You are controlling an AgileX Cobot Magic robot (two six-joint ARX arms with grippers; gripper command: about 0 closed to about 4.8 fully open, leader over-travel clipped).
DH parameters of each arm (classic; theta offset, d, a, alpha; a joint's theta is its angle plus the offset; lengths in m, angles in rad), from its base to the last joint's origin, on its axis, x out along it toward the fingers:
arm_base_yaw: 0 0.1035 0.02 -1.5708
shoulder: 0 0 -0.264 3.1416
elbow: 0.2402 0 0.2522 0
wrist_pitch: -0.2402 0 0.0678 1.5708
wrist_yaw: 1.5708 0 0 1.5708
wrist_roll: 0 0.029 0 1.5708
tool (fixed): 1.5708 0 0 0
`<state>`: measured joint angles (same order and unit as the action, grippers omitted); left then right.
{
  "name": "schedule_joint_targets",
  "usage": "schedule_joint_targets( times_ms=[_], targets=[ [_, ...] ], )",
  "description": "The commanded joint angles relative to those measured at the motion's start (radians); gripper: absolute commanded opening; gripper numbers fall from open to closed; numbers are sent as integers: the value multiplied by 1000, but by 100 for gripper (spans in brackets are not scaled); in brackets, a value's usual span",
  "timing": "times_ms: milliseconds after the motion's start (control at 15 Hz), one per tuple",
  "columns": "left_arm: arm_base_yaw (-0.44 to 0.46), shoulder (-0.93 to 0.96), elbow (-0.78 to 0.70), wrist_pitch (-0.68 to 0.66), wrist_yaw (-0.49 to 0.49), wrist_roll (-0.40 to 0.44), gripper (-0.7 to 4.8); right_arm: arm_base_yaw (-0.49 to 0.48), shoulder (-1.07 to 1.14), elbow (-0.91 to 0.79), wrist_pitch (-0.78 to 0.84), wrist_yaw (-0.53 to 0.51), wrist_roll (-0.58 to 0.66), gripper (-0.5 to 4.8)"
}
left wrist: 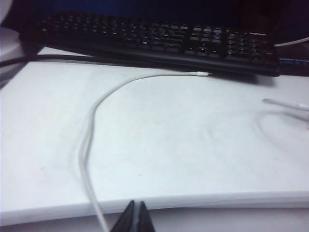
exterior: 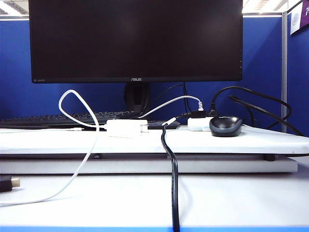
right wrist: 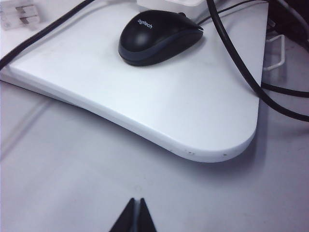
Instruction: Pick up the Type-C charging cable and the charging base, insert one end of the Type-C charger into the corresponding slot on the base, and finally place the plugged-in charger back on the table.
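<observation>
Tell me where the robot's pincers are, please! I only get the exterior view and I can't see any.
Observer: The left pincer is shut and empty, at the table front edge, right beside the Type-C charging cable where it drapes over.
Operator: Where's the cable's plug?
Observer: The plug lies flat on the table, just in front of the keyboard.
Operator: And the other pincer?
Observer: The right pincer is shut too, holding nothing. It sits off the table's rounded corner, pointing toward the mouse.
</observation>
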<state>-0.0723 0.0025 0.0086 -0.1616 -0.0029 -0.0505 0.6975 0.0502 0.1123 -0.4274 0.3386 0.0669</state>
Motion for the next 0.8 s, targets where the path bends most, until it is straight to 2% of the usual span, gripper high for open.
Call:
schedule_joint_targets(
  times_ms=[67, 266, 466, 732, 799],
  targets=[
    [42, -1, 0, -16, 4, 97, -6, 1, 0, 2, 12, -1, 5, -1],
    [53, -2, 0, -16, 7, 70, -5, 1, 0, 2, 12, -1, 5, -1],
    [53, -1, 0, -16, 16, 7, -5, 1, 0, 2, 12, -1, 5, -1],
    [53, -1, 0, -15, 26, 18, -5, 1, 0, 2, 12, -1, 5, -1],
    [53, -1, 0, -16, 26, 57, -5, 1, 0, 2, 12, -1, 5, -1]
  ],
)
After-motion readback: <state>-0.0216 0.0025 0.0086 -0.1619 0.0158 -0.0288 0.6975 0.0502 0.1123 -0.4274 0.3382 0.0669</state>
